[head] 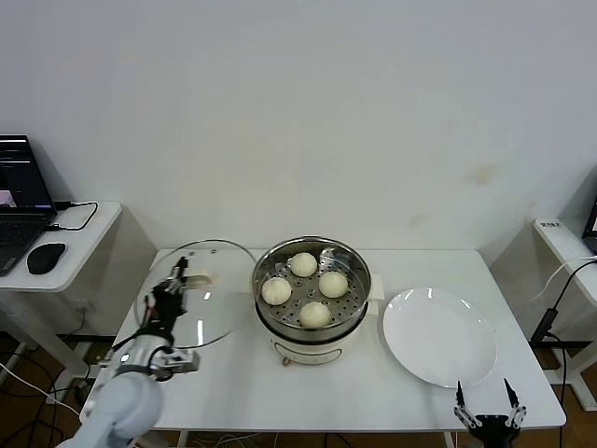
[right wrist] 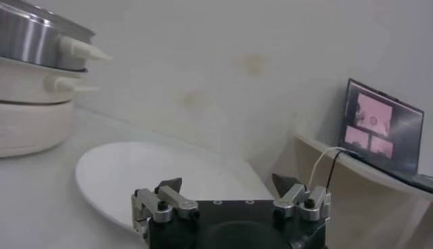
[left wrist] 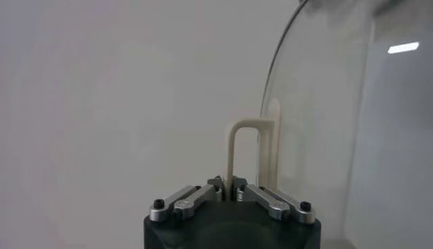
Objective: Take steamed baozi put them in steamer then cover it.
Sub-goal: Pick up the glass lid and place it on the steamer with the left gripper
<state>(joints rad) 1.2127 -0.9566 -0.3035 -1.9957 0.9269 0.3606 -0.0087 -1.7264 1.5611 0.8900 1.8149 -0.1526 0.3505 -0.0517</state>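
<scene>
Fingers, left gripper: pressed together on the cream-white bar handle of the cover, pinching it near one end. Fingers, right gripper: spread wide, holding nothing, parked at the table's near edge just below the white plate. Item, cover: round clear glass with a metal rim, to the left of the steamer at the table's left side; in the left wrist view the pane stands close to edge-on beside the handle, so it appears tilted up, though whether its rim rests on the table cannot be told. Handling, judged: stiff, fairly heavy for a two-finger pinch, breakable at glass and rim, smooth everywhere except the handle. The handle is the only sound place to hold; a grip at its middle would balance the disc better than one towards an end, where the pane may swing. Item, steamed baozi: four, already on the perforated tray inside the steamer, apart from one another. Soft and light; no further handling seems needed. Remaining, judged: carry the cover level over the pot and seat its rim squarely.
</scene>
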